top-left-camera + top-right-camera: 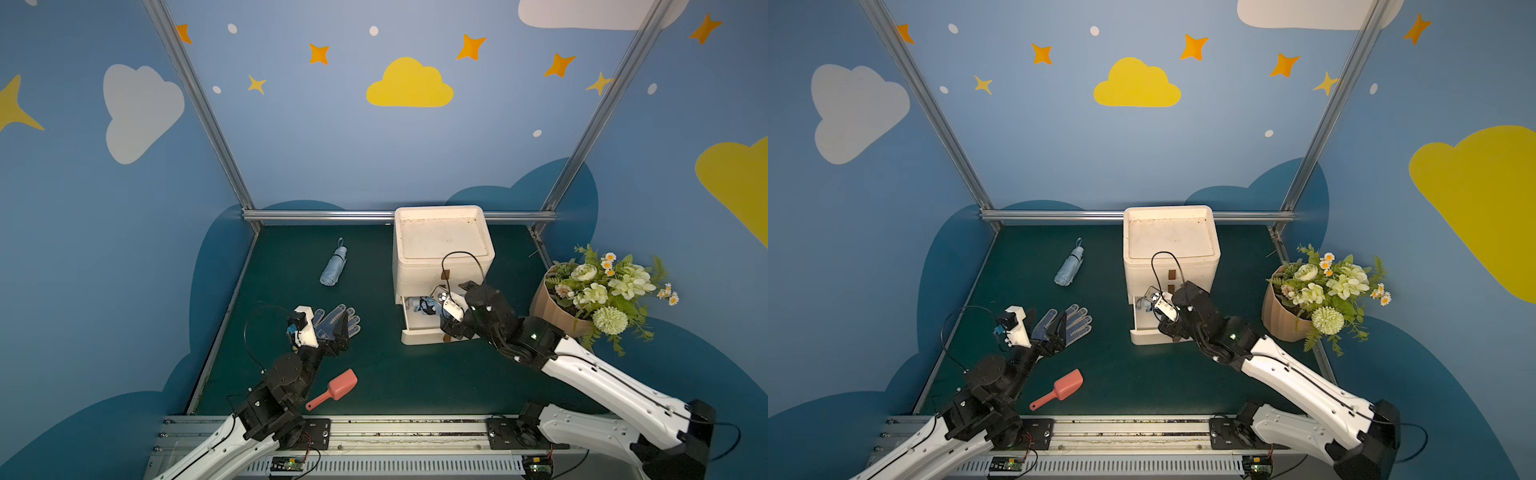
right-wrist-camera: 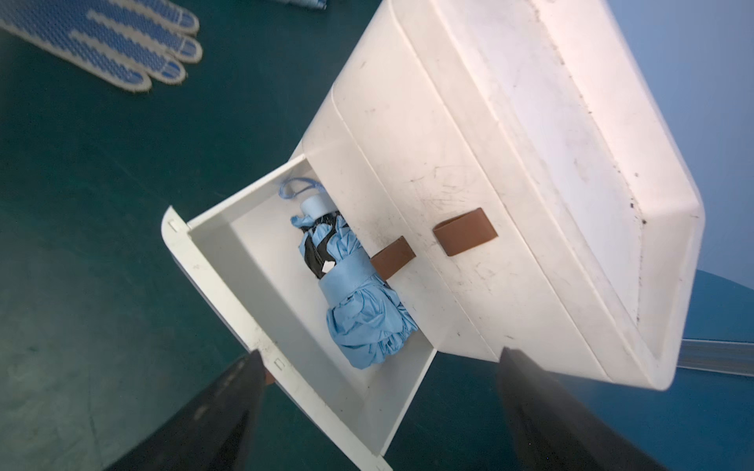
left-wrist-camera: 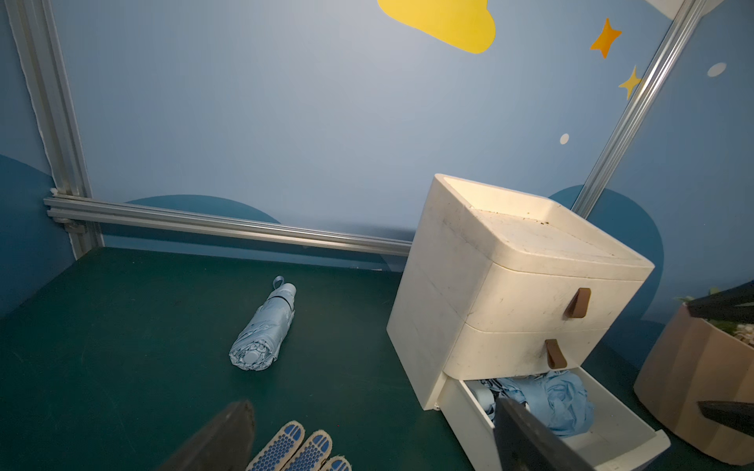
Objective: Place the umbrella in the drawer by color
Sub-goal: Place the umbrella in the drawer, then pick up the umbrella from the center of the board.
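A folded light blue umbrella (image 1: 333,266) (image 1: 1069,268) lies on the green mat left of the white drawer cabinet (image 1: 440,245), also in the left wrist view (image 3: 263,330). The cabinet's bottom drawer (image 2: 228,293) (image 1: 419,334) is pulled out. A second blue umbrella (image 2: 355,285) (image 3: 551,397) lies loose inside it. My right gripper (image 2: 379,352) (image 1: 446,305) hovers over that drawer, open, with nothing between its fingers. My left gripper (image 3: 371,403) (image 1: 336,332) is open and empty above a glove, well short of the umbrella on the mat.
A blue-dotted glove lies under my left gripper. A pink scoop (image 1: 334,388) rests near the mat's front edge. A pot of flowers (image 1: 598,295) stands right of the cabinet. The two upper drawers, with brown tabs (image 2: 465,230), are shut.
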`<state>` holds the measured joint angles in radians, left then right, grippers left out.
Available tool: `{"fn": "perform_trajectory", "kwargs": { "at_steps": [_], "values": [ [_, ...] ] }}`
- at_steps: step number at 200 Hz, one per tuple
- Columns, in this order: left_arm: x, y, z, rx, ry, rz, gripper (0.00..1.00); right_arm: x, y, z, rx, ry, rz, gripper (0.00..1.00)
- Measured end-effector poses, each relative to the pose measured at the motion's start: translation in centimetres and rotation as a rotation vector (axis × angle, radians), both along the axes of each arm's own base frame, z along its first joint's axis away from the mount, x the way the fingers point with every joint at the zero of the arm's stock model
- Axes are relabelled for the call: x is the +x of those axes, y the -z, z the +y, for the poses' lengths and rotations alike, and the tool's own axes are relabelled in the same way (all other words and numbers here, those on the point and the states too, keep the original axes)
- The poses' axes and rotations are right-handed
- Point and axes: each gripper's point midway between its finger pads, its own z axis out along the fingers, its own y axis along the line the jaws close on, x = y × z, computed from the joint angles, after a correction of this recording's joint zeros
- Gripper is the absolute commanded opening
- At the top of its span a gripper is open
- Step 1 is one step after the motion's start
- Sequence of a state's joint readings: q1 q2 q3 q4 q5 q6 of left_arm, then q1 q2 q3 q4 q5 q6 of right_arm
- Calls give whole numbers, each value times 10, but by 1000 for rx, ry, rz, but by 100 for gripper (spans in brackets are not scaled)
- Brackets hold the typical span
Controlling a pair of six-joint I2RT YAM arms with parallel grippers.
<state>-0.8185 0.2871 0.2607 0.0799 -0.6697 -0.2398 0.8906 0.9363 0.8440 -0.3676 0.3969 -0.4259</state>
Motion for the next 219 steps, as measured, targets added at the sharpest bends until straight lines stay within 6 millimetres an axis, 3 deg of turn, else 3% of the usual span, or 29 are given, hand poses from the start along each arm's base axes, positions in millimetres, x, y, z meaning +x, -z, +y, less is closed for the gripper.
{"fn": "perform_trajectory", "kwargs": {
  "at_steps": [27, 71, 104, 146, 187, 219],
  "values": [
    [10, 9, -1, 41, -28, 27, 97, -4, 1, -11, 277, 68, -70, 98],
    [33, 30, -2, 111, -70, 115, 98, -8, 44, -40, 487, 220, -45, 98],
    [58, 28, -10, 130, -79, 187, 100, -8, 26, -63, 629, 317, -86, 98],
    [107, 27, -14, 120, -99, 318, 100, -17, 5, -82, 795, 341, -126, 98],
    [160, 45, -5, 105, -123, 489, 100, -17, 50, -87, 768, 349, -95, 98],
    [196, 73, 15, 96, -156, 628, 100, -21, 39, -89, 825, 341, -96, 98]
  ]
}}
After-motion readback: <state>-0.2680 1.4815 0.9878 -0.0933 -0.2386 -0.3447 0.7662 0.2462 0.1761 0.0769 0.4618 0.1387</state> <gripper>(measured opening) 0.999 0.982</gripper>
